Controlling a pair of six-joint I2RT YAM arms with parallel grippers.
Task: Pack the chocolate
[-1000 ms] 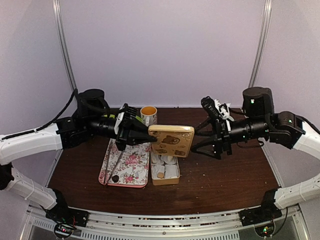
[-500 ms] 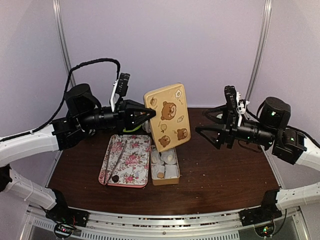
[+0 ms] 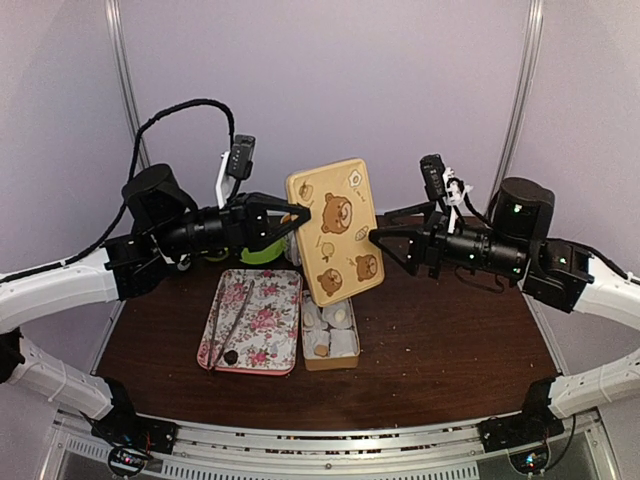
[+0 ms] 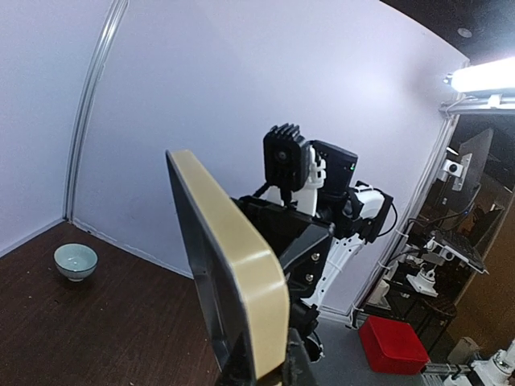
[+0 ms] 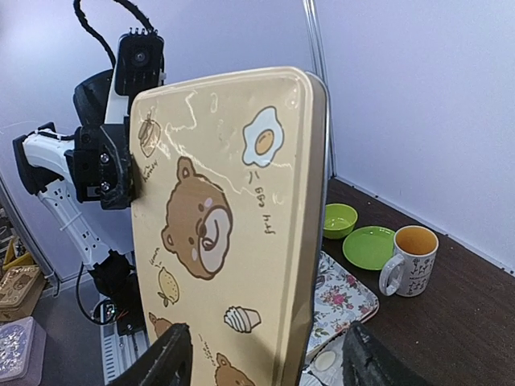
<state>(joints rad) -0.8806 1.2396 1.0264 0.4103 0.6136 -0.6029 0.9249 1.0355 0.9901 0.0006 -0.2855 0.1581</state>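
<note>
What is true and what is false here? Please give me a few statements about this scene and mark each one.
1. The left gripper holds the bear-printed tin lid up in the air. True.
2. The right gripper is clamped on that lid. False: its fingers are spread open.
3. White wrapped cakes sit in the open tin. True.
4. The chocolate lies in the open tin. False: it lies on the floral tray.
5. The mug lies on its side. False: it stands upright.
</note>
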